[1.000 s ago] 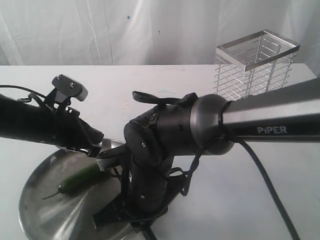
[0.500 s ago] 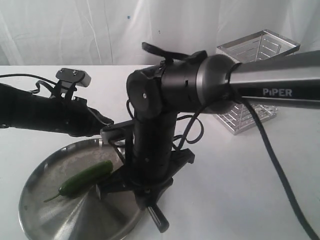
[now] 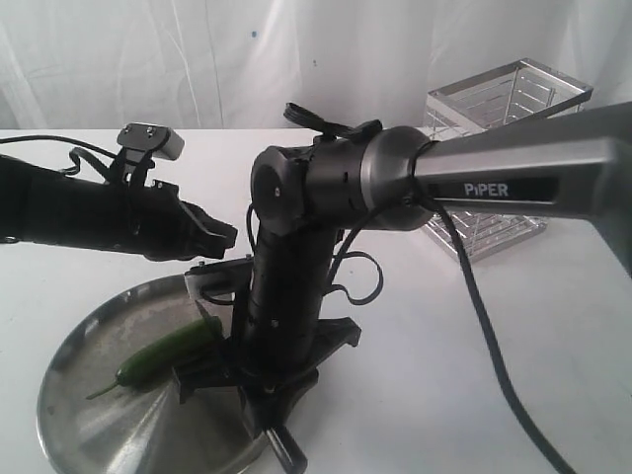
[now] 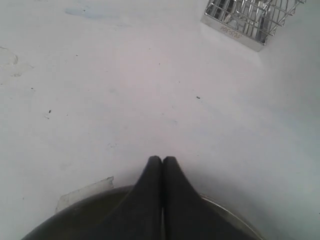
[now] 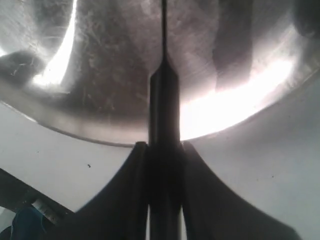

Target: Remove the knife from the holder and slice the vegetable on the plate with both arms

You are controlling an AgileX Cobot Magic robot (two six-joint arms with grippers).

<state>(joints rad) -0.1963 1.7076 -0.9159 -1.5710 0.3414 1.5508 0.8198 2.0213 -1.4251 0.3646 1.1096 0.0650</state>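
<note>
The right gripper [image 5: 164,150] pinched the knife [image 5: 164,100] by its black handle, jaws pressed against both sides, the thin dark blade running out over the plate [image 5: 100,75]. In the exterior view the vegetable [image 3: 168,354] lay at the lower left of the frame on the plate [image 3: 79,346], beside the right arm's wrist. The left gripper [image 4: 162,165] hovered over the plate's far rim with its jaws pressed together, holding nothing. The holder [image 3: 499,168] stood upright on the tabletop [image 3: 513,326] at the upper right.

The vegetable looked light, smooth-skinned and likely to roll under the blade; it would best be pinned near its stem end. The knife looked stiff and slim, so a firm mid-handle grip suited it.
</note>
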